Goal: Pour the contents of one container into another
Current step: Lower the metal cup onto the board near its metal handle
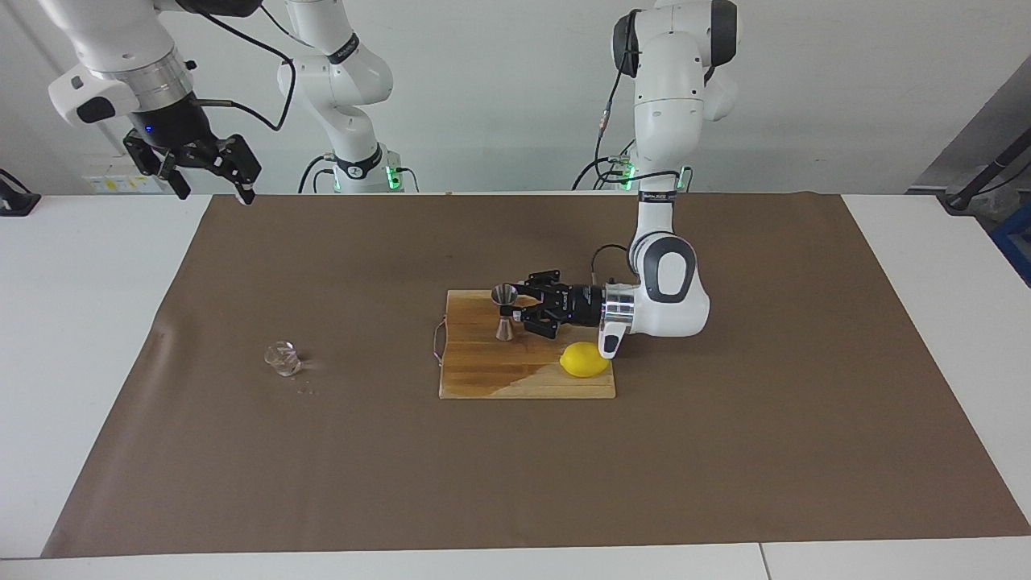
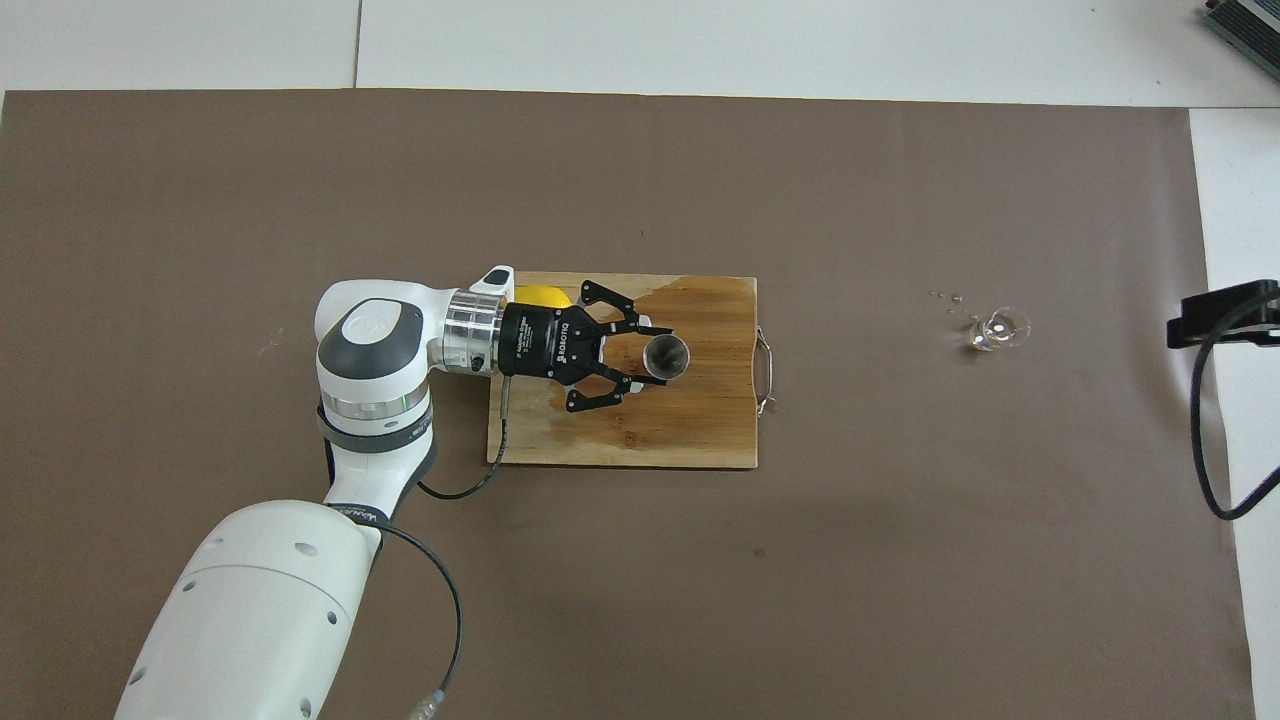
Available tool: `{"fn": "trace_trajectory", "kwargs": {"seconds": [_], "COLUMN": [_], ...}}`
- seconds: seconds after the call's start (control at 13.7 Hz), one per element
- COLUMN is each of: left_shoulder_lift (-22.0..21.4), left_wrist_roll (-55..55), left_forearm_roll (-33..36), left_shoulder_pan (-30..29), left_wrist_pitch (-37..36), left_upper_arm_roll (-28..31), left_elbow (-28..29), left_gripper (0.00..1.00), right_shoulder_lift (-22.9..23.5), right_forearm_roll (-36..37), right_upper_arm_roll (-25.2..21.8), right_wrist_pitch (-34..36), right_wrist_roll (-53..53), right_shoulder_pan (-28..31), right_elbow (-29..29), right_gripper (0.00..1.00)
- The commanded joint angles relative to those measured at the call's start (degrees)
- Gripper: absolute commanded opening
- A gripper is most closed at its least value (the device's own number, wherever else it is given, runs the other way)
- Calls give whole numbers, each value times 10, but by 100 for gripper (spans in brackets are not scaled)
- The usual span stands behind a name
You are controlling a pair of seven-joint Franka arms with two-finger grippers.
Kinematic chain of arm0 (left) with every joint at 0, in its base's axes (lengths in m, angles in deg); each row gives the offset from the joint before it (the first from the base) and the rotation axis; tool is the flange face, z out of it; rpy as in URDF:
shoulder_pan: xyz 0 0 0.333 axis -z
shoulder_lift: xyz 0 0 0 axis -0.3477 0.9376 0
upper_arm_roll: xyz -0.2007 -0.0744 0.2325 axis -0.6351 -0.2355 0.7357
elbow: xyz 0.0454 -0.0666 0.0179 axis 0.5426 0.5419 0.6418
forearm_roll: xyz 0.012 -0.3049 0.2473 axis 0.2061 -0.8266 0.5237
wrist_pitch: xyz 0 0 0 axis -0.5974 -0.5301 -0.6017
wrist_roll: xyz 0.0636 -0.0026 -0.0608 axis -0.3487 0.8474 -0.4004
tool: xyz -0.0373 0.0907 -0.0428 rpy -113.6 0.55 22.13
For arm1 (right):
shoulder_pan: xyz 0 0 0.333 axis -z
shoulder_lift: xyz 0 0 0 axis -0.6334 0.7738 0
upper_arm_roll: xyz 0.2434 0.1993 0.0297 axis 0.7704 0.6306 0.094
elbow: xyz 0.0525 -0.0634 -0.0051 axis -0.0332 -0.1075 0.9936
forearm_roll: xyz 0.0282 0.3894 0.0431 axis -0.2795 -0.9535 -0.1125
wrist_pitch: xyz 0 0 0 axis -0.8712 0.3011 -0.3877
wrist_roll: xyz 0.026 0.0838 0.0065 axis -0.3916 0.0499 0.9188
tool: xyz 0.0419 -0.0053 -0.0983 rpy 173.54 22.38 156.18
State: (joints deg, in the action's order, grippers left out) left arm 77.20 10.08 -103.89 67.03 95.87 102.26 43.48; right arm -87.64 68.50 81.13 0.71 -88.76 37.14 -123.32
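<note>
Cutting board (image 1: 483, 379): left gripper (image 1: 514, 311) grips jigger (image 1: 505, 310).

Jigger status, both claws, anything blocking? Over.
Left claw shut on the steel jigger, upright over the cutting board. Right claw open, waiting high. Glass cup stands untouched on the mat; lemon on the board's corner, clear.

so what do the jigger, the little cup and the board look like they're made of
Jigger: polished steel, by its mirror-like grey shine. Little cup: clear glass, or possibly clear plastic; the brown mat shows straight through it. Board: wood, likely bamboo, with visible strips and grain, matte, darker across a large patch that looks wet or stained.
</note>
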Motion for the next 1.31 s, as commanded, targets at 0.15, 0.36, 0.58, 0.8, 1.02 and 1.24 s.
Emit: {"fn": "trace_trajectory", "kwargs": {"seconds": [0.15,0.36,0.58,0.8,1.02,1.24], "left_shoulder_lift": [-3,11,14,23,23,16], "left_wrist_roll": [36,57,62,64,64,56], "left_forearm_roll": [-16,-16,-16,-17,-21,-22], "left_shoulder_pan": [12,12,12,13,18,24], "left_wrist_pitch": [10,10,10,13,18,19], "left_upper_arm_roll": [11,11,11,12,12,22], "left_elbow": [24,24,24,24,23,23], "left_gripper": [31,31,31,31,32,32], "right_shoulder_lift": [-14,-14,-15,-14,-15,-14], "right_forearm_roll": [4,4,4,4,4,4], "right_upper_arm_roll": [3,3,3,3,3,3], "right_wrist_pitch": [-9,-9,-9,-9,-9,-9], "right_wrist_roll": [-1,-2,-1,-2,-1,-1], "right_shoulder_pan": [1,1,1,1,1,1], "right_elbow": [-17,-17,-17,-17,-17,-17], "right_gripper": [100,100,100,100,100,100]}}
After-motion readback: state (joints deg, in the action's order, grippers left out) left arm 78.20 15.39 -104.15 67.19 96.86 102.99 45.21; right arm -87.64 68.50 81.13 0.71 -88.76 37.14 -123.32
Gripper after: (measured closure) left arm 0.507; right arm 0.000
